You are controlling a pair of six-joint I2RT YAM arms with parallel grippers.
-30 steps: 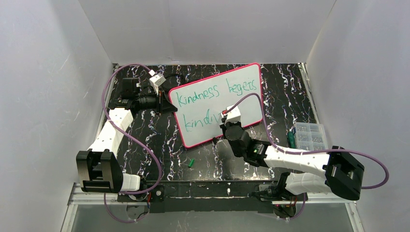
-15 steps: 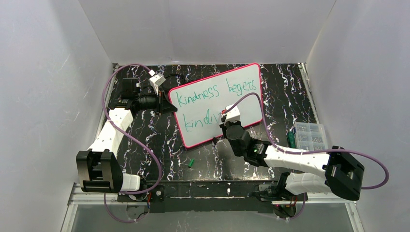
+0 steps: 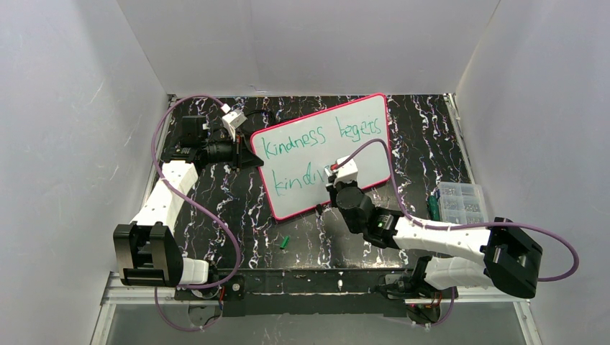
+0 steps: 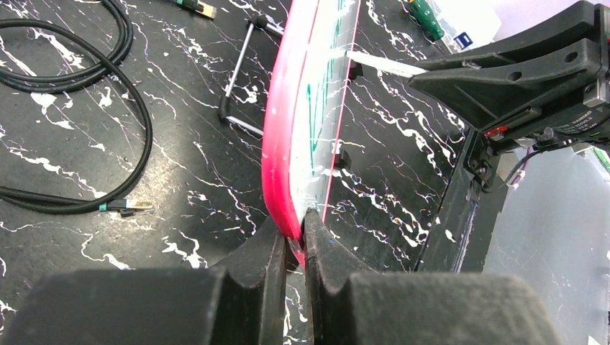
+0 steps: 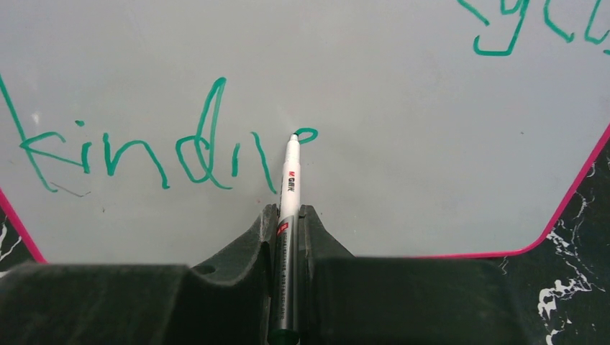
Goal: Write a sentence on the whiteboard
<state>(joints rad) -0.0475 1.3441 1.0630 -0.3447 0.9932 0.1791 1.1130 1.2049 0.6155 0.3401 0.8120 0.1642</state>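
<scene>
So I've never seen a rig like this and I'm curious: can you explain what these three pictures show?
Two white robot arms are bolted at the near edge of a black marbled table. One picture looks down from above and behind them; the other two come from a camera on each wrist. The left arm's fingers pinch the pink-rimmed glossy whiteboard by its edge. The right arm's fingers grip a white marker pen, its tip on the board, partway through green handwritten lettering. A clear plastic box sits at the right.
</scene>
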